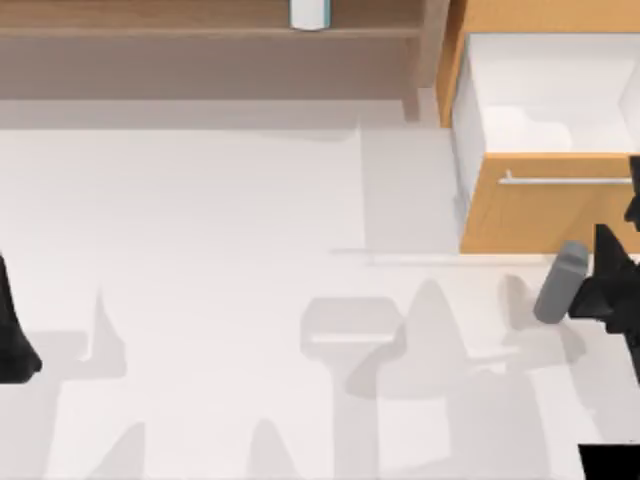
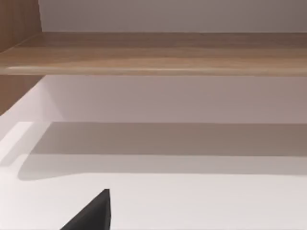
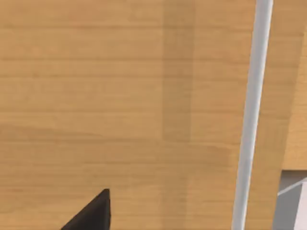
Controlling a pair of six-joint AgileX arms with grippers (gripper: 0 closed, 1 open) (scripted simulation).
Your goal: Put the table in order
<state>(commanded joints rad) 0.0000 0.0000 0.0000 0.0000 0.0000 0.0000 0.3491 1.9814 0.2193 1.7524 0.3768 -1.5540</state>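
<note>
The right gripper [image 1: 590,290] at four o'clock holds nothing beside the open drawer [image 1: 545,100], a loose hold risks dropping it — left gripper's [image 1: 15,345] fingers: cannot tell.

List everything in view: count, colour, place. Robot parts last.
table: one, plain white, the wide surface under everything.
shelf: one, light brown wood, along the table's far edge at the top view's left.
cup: one, white and pale blue, upright on the shelf.
drawer cabinet: one, orange-tan wood with a silver bar handle, far right; drawer pulled open, white inside.
wrist camera: one, grey, tilted, in front of the cabinet at the right gripper.
left gripper: one, black, parked at the table's left edge.
right gripper: one, black, at the right edge beside its wrist camera, facing the drawer front.
</note>
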